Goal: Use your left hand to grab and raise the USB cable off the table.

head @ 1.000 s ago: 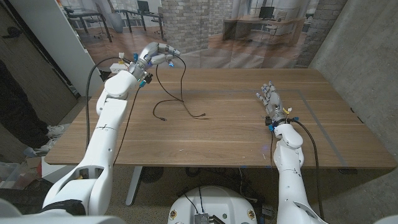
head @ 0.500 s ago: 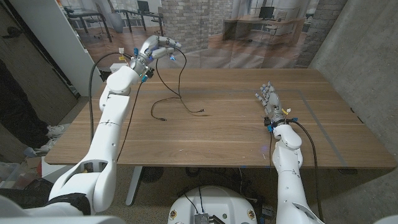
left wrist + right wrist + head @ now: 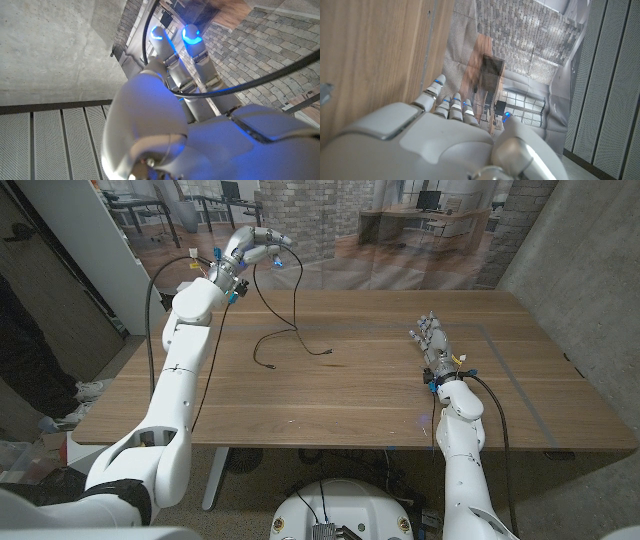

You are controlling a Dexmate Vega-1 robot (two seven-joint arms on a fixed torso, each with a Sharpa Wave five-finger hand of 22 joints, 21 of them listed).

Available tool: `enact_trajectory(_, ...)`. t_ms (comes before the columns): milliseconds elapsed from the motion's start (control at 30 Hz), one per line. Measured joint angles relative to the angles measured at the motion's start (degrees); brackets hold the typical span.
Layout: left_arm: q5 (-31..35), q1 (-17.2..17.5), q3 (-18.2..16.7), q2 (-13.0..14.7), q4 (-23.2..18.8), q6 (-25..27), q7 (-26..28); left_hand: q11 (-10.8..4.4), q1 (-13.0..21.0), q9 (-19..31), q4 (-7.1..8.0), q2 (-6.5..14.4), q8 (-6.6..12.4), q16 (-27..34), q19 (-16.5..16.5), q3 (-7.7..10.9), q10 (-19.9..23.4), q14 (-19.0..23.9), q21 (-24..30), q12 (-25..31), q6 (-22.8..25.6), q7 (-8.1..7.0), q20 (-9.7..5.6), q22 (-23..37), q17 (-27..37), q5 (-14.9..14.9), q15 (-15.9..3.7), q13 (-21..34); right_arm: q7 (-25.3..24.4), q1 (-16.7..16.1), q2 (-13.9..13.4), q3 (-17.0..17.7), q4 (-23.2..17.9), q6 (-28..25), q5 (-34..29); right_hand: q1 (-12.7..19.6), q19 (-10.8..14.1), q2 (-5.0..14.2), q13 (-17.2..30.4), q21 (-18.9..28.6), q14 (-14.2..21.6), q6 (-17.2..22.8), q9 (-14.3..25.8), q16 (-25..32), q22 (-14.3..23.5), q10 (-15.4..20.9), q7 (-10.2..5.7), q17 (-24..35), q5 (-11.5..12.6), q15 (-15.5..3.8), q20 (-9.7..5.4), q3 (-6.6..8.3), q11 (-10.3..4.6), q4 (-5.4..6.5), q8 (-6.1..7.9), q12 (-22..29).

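Raised higher than a second ago, left robot hand (image 3: 250, 250) grasps the USB cable (image 3: 283, 310), which hangs limp, its plug ends trailing on the counter (image 3: 380, 395). Light and floppy; a mid-length hold suits. Right robot hand (image 3: 434, 340) waits released. Connector details are too small.

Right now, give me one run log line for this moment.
left hand: holds cable, ends on table | right hand: idle over table

head high over table (image 3: 380, 380), wrists close-up
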Motion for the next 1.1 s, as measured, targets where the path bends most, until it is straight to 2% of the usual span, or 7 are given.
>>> enact_trajectory(1100,-2.6,-8.8,0.5,-1.8,10.5,-6.2,-1.1,0.20,0.1,0.0,-0.02,0.1,-0.23,0.0,0.0,-0.01,0.2,0.0,0.4,-0.6,0.3,-0.30,0.00,0.0,1.1,0.0,0.00,0.0,-2.7,-0.3,1.2,-0.9,0.3,1.3,-0.9,0.0,0.0,0.00,0.0,0.0,0.0,0.3,0.0,0.0,0.0,0.0,0.31,0.0,0.0,0.00,0.00,0.00,0.00,0.00,0.00,0.0)
